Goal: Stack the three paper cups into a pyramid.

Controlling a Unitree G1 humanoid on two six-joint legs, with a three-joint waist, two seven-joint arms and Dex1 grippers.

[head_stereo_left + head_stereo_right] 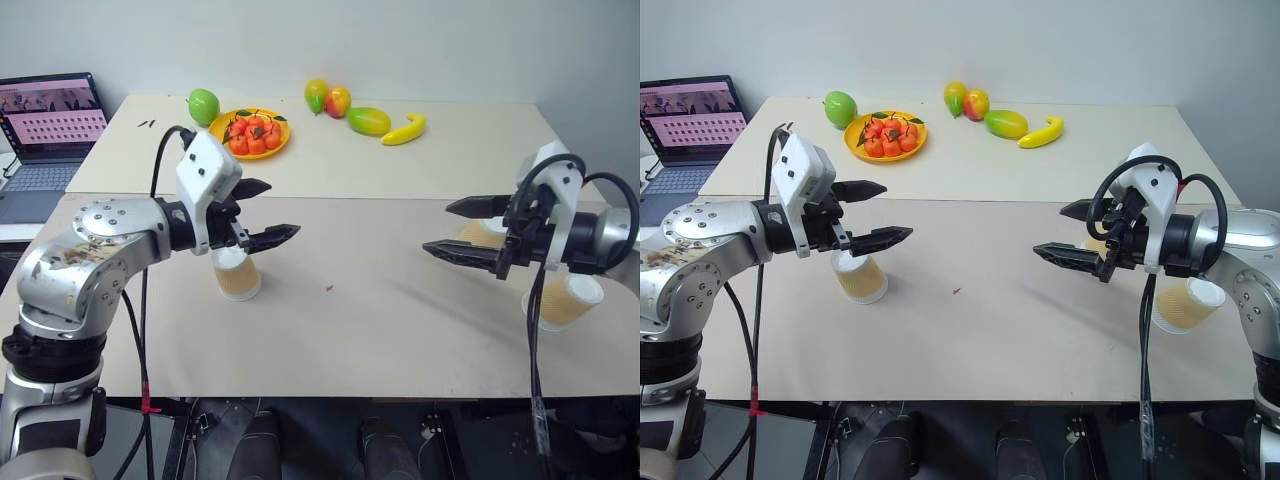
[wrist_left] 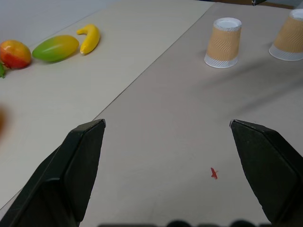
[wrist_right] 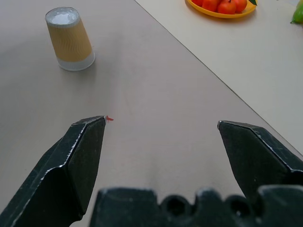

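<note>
Three tan paper cups stand apart on the near table, none on top of another. One cup (image 1: 237,275) is at the left, rim down, just below and behind my left gripper (image 1: 283,208), which hovers open and empty above the table. Two cups are at the right. One (image 1: 478,236) is partly hidden behind my right gripper (image 1: 436,228), and the other (image 1: 568,298) sits under that arm near the table's right edge. The right gripper is open and empty, pointing toward the middle. The left wrist view shows the two right cups (image 2: 222,42) (image 2: 289,35); the right wrist view shows the left cup (image 3: 70,39).
On the far table lie a yellow plate (image 1: 280,142) of red fruit, a green apple (image 1: 203,104), mangoes (image 1: 368,121) and a banana (image 1: 404,130). A laptop (image 1: 50,120) stands at the far left. A small red speck (image 1: 329,289) lies mid-table.
</note>
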